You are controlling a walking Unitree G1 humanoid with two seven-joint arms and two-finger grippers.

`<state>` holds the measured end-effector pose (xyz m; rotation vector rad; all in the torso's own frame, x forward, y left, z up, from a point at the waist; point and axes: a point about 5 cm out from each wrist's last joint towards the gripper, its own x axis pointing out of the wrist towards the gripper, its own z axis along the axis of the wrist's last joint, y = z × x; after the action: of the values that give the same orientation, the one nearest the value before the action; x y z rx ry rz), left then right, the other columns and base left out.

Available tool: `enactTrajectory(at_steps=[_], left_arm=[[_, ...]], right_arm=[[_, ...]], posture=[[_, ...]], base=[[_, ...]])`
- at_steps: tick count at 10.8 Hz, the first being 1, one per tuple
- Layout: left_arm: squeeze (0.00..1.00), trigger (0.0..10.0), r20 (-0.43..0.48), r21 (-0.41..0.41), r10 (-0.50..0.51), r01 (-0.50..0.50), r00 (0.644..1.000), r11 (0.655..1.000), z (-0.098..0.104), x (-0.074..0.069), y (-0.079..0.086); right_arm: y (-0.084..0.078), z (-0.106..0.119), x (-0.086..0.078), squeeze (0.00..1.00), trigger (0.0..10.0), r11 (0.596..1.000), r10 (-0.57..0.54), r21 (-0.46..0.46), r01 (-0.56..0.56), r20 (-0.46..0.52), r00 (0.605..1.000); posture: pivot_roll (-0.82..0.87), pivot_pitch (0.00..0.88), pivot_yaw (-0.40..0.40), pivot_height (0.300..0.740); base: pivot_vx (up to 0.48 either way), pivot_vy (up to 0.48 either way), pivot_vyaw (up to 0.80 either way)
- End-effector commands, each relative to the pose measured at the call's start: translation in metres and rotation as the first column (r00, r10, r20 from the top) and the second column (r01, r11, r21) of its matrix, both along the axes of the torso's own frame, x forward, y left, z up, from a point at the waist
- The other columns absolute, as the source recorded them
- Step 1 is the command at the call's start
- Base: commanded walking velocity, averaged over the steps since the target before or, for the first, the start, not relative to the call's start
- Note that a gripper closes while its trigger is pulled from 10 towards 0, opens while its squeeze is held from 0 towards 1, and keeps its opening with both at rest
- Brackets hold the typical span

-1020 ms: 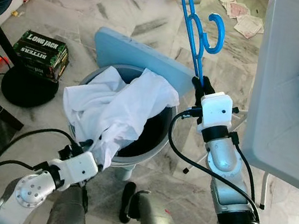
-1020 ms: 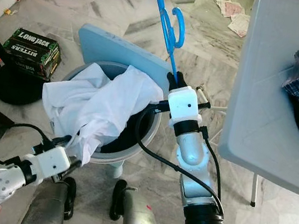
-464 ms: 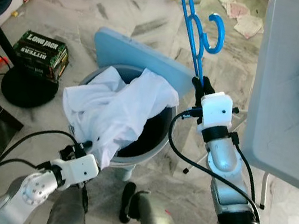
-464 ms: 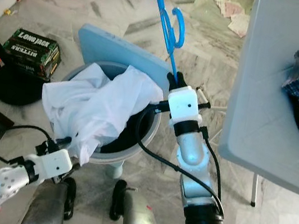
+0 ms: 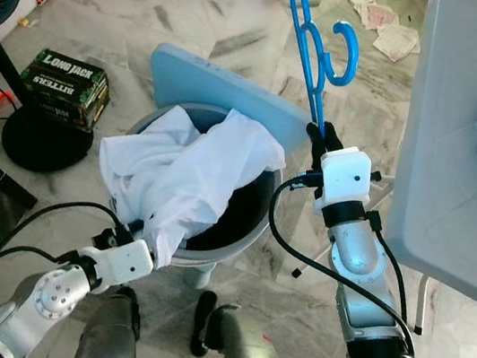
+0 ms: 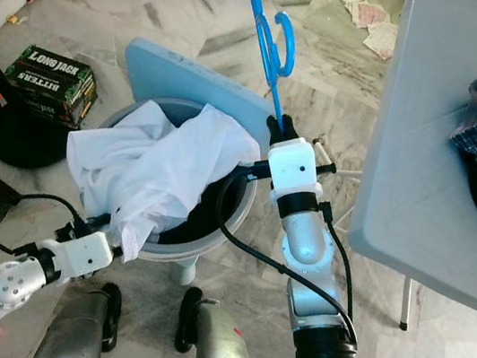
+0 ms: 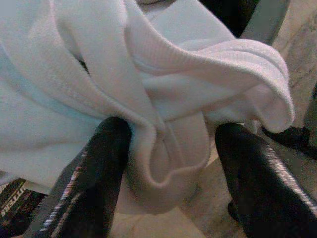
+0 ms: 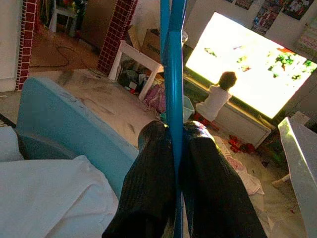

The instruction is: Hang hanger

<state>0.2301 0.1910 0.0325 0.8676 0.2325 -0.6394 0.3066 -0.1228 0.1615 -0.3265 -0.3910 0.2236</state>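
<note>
Head views: our right end effector (image 5: 317,135) held the blue plastic hanger (image 5: 312,45) upright beside the laundry basket (image 5: 245,221). L wrist: left end effector (image 7: 168,163) wide apart around the white shirt (image 7: 163,99), soft, floppy. R wrist: fingers (image 8: 148,188) clamped on hanger's stiff, light, prob. slippery bar; collar's the spot to grab.

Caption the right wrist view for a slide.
Right gripper fingers shut on the blue hanger, above the white shirt.

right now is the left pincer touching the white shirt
Touching. The left wrist view shows the white shirt bunched between the left pincer's two black fingers, its fold pressed against the inside of one finger.
</note>
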Motion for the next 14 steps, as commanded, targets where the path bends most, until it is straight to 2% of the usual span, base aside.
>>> enactTrajectory(at_steps=[1,4,6,10,11,12,14], left_arm=[[0.00,0.0,-0.047,0.002,-0.004,0.004,0.999,1.000,-0.011,-0.009,0.000],[0.00,0.0,-0.031,-0.021,0.001,-0.001,1.000,1.000,-0.010,-0.008,-0.001],[0.00,0.0,0.035,-0.067,0.052,-0.049,0.998,0.997,-0.003,-0.003,0.001],[0.00,0.0,0.071,-0.103,0.075,-0.068,0.995,0.992,0.003,0.000,0.005],[0.00,0.0,0.122,-0.223,0.156,-0.126,0.980,0.967,0.018,0.005,0.005],[0.00,0.0,0.140,-0.377,0.255,-0.186,0.957,0.907,0.034,0.008,0.006],[0.00,0.0,0.177,-0.467,0.297,-0.186,0.938,0.864,0.055,0.012,0.003]], right_arm=[[-0.003,0.001,-0.001,0.00,10.0,1.000,-0.010,0.001,0.010,0.009,1.000],[-0.003,0.001,-0.001,0.00,10.0,1.000,-0.011,0.004,0.011,0.008,1.000],[-0.002,-0.001,-0.002,0.00,10.0,1.000,-0.011,0.006,0.011,0.004,1.000],[0.000,-0.002,-0.001,0.00,10.0,1.000,-0.015,0.013,0.015,0.002,1.000],[0.000,-0.002,-0.001,0.00,10.0,1.000,-0.017,0.016,0.017,0.004,1.000],[0.000,-0.003,-0.001,0.00,10.0,1.000,-0.021,0.019,0.021,0.004,1.000],[0.001,-0.005,0.000,0.00,10.0,0.999,-0.022,0.023,0.022,0.000,1.000]], posture=[[0.08,0.274,-0.139,0.740],[0.09,0.269,-0.135,0.740],[0.09,0.264,-0.131,0.740],[0.10,0.254,-0.119,0.740],[0.11,0.249,-0.114,0.740],[0.11,0.246,-0.112,0.740],[0.13,0.226,-0.105,0.740]], base=[[0.000,0.000,0.00],[0.000,0.000,0.00],[0.000,0.000,0.00],[0.000,0.000,0.00],[0.000,0.000,0.00],[0.000,0.000,0.00],[0.000,0.000,0.00]])
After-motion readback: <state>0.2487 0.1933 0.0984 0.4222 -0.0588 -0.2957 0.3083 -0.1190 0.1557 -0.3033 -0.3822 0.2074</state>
